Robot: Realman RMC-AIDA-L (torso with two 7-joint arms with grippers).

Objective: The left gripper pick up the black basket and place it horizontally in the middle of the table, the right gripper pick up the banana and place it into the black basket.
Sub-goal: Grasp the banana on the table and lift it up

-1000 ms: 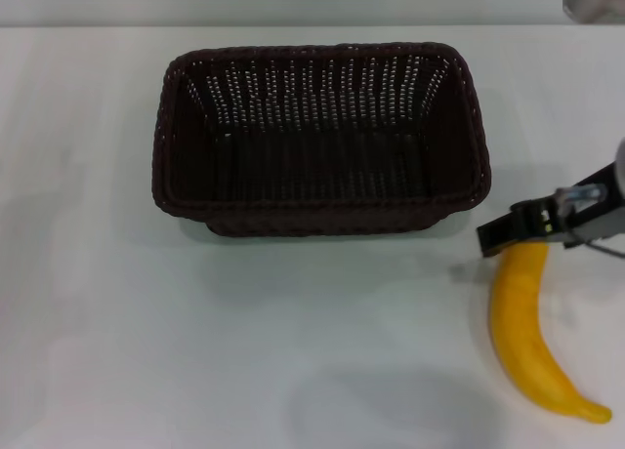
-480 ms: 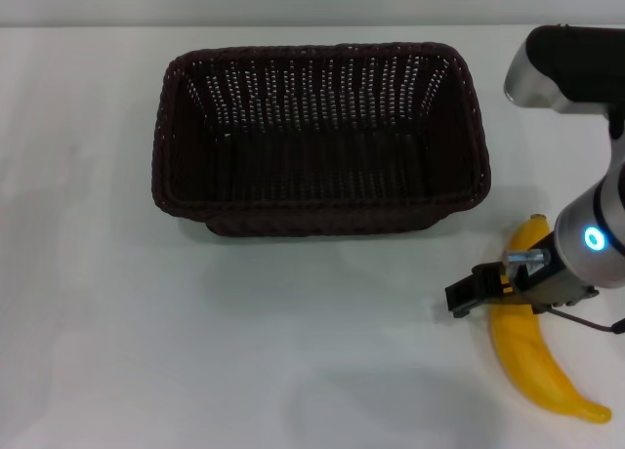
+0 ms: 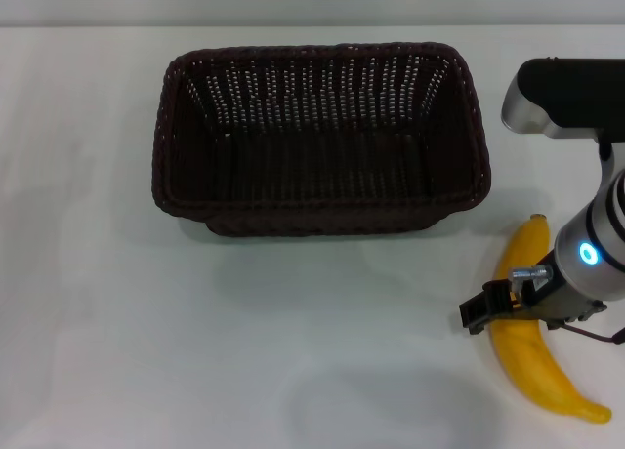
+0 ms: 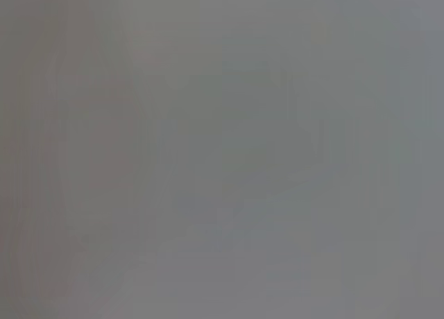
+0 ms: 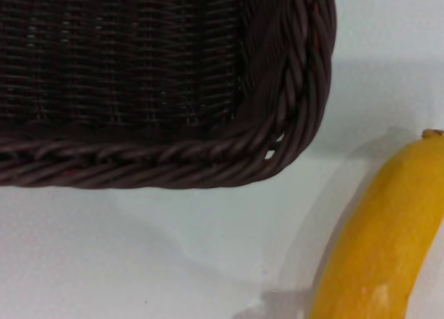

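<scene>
The black basket (image 3: 322,217) stands lengthwise across the middle of the white table (image 3: 127,351), open side up and empty. The yellow banana (image 3: 535,361) lies on the table to the right of the basket's front right corner, with its stem end towards the basket. My right gripper (image 3: 485,316) reaches across the banana's middle from the right, low over it, with the blue ring lit. The right wrist view shows the basket's corner (image 5: 291,125) and the banana (image 5: 378,249) close by. My left gripper is out of view; the left wrist view shows only plain grey.
The table's far edge (image 3: 312,25) runs behind the basket. Bare white tabletop lies left of and in front of the basket. The right arm's silver and black upper link (image 3: 566,96) hangs over the table to the right of the basket.
The right arm has come farther into view, and its gripper has moved along the banana from the stem end to the middle. The basket and the banana have not moved.
</scene>
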